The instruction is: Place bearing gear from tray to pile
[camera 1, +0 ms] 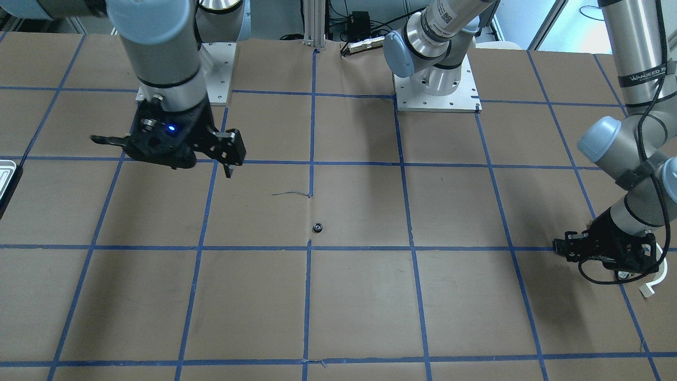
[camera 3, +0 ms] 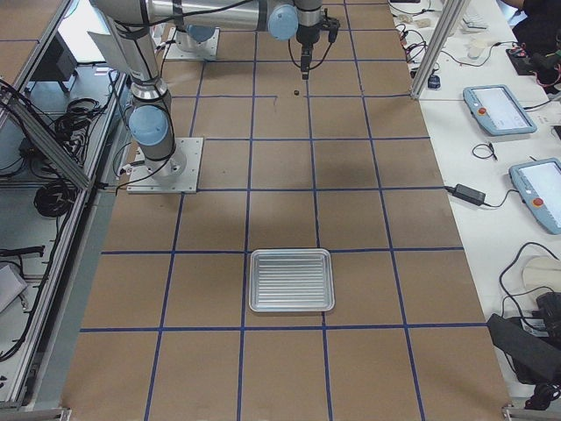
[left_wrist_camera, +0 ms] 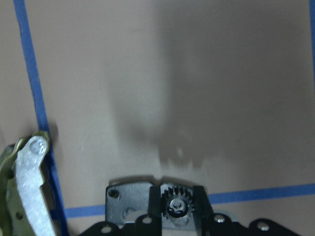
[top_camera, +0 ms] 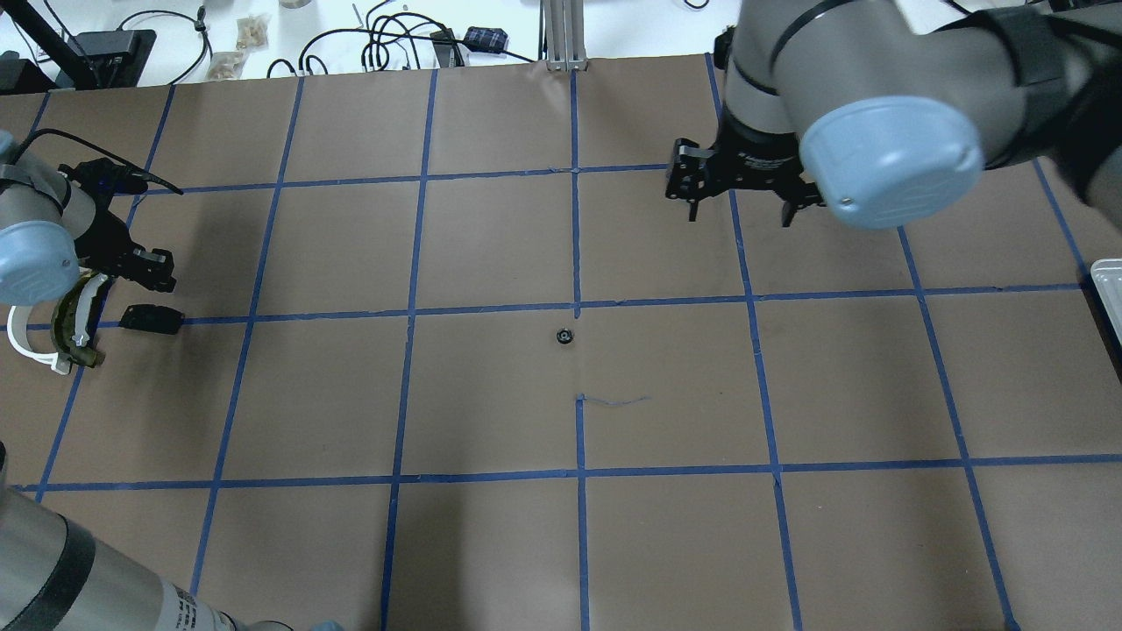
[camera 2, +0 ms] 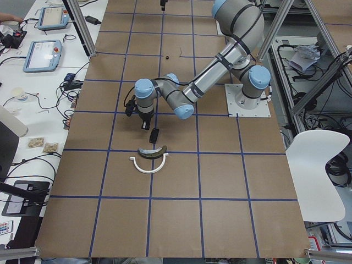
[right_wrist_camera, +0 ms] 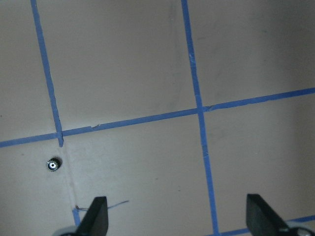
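My left gripper [left_wrist_camera: 177, 196] is shut on a small black bearing gear [left_wrist_camera: 175, 207] and holds it just above the pile's flat black plate [left_wrist_camera: 129, 202]. The pile lies at the table's left end: black plate [top_camera: 151, 319], dark olive strip with white insert [top_camera: 72, 324], white half-ring [top_camera: 26, 349]. The left gripper [top_camera: 147, 267] hovers over it. A second small gear [top_camera: 564, 336] lies alone at the table's middle. My right gripper [top_camera: 739, 210] is open and empty above the table, past that gear. The silvery tray [camera 3: 292, 281] sits at the right end, with nothing in it.
Brown paper with a blue tape grid [top_camera: 578, 307] covers the table. A short stray tape line [top_camera: 614, 401] lies near the centre gear. Cables and boxes [top_camera: 394, 39] lie past the far edge. The tray's edge [camera 1: 8, 174] shows at the left side of the front-facing view.
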Robot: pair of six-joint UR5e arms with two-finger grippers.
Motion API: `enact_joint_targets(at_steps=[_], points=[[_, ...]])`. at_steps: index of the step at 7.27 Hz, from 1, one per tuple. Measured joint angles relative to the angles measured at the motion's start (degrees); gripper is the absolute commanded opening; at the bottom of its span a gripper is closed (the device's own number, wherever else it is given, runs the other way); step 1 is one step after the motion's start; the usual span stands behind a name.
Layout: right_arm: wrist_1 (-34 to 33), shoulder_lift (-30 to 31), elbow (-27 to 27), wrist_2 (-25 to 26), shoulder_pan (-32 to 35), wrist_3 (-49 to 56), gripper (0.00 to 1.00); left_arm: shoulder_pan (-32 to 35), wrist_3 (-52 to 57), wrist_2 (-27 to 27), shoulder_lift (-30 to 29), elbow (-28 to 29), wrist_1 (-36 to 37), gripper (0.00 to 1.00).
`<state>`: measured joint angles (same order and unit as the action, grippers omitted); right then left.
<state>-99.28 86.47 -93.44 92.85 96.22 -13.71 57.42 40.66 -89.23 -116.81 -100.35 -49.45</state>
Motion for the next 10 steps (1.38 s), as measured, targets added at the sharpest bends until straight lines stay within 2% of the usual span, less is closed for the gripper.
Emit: enact_joint_targets(at_steps=[1,2,3,4,5,7,8,9,10], points=[[2.9,3.1,-0.1,-0.2,-3.5,5.3,1.0,-0.1,0.2,0.6,-0.3,-0.2,0.4,1.0],[4.0,4.9,-0.4,-0.5,-6.1,10.0,1.0,-0.3,0.3,0.7,-0.5,-0.5,0.3,1.0],[4.1,5.6,-0.6,-0.8,-7.4,13.3,1.0,-0.5,0.5,0.4,-0.7,-0.4,-0.4,0.93],[3.9,5.9,-0.6,-1.4,-7.7,14.8,1.0,-0.4,1.1,-0.4,-0.7,0.1,-0.9,0.76],[3.6,6.1,-0.7,-2.3,-7.8,15.4,1.0,0.2,1.2,-1.0,-0.5,0.8,-0.9,0.71],[2.9,6.2,-0.9,-3.7,-7.8,15.8,1.0,5.9,-6.3,-1.2,1.1,1.6,-1.1,0.74],[2.7,6.2,-1.1,-3.8,-7.8,15.9,1.0,11.1,-13.8,-1.4,2.5,1.6,-1.4,0.84],[2.6,6.2,-1.2,-3.9,-7.8,15.9,1.0,16.1,-21.8,-1.3,3.7,1.2,-1.6,0.88],[2.6,6.2,-1.2,-3.9,-7.8,15.9,1.0,20.7,-31.1,-1.0,4.5,0.6,-1.5,0.86]])
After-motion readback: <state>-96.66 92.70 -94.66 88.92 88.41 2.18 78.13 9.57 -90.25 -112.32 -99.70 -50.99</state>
